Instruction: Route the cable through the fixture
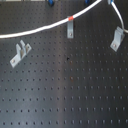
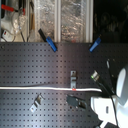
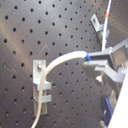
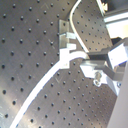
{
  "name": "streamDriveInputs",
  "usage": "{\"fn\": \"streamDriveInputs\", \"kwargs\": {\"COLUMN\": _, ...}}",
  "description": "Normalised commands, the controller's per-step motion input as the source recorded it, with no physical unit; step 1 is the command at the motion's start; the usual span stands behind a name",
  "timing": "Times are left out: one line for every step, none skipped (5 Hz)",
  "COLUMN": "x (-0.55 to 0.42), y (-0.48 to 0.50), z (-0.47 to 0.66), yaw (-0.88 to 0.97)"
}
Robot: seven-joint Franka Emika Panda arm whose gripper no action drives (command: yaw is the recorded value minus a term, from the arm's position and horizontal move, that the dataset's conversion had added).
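Overhead, a long thin white cable (image 1: 45, 28) with a short red tape band (image 1: 71, 18) is stretching across the black perforated desk (image 1: 65, 90), passing over the top of the middle grey metal clip fixture (image 1: 70, 29) in the first exterior view. Two more grey brackets are standing apart from it, one towards the first exterior view's left (image 1: 20, 53) and one towards the first exterior view's right (image 1: 116, 39). In the first wrist view the gripper (image 3: 92, 59) is clenching the cable partway along between its fingers, with the cord (image 3: 47, 80) curving down past a slotted bracket (image 3: 41, 80). Whether the cord is already seated in that slot is hard to say from these blurred views. Doing this step well probably means keeping the cord taut and low, lining it up with the slot before lowering.
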Motion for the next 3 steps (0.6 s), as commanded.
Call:
{"fn": "streamDriveInputs", "kwargs": {"x": 0.569, "y": -0.332, "z": 0.02, "yaw": 0.14}}
{"fn": "streamDriveInputs", "kwargs": {"x": 0.513, "y": -0.304, "z": 0.02, "yaw": 0.13}}
{"fn": "streamDriveInputs", "kwargs": {"x": 0.532, "y": -0.325, "z": 0.02, "yaw": 0.12}}
